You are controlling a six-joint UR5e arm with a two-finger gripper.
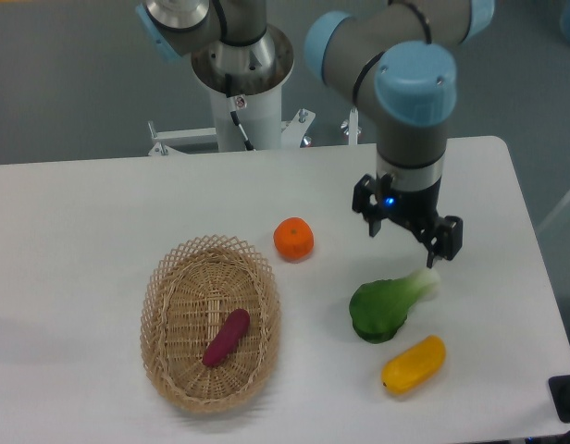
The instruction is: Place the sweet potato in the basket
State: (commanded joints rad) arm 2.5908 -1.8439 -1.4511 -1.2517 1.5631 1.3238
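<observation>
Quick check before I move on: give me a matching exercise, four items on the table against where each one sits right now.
Items:
1. sweet potato
2. orange fruit
3. green leafy vegetable
4. yellow vegetable

Places:
A. nearest the table's front right corner
B. just below the gripper
C. lying inside the basket
D. on the table beside the basket's upper right rim

Pairs: 1-C, 2-D, 3-B, 4-A
</observation>
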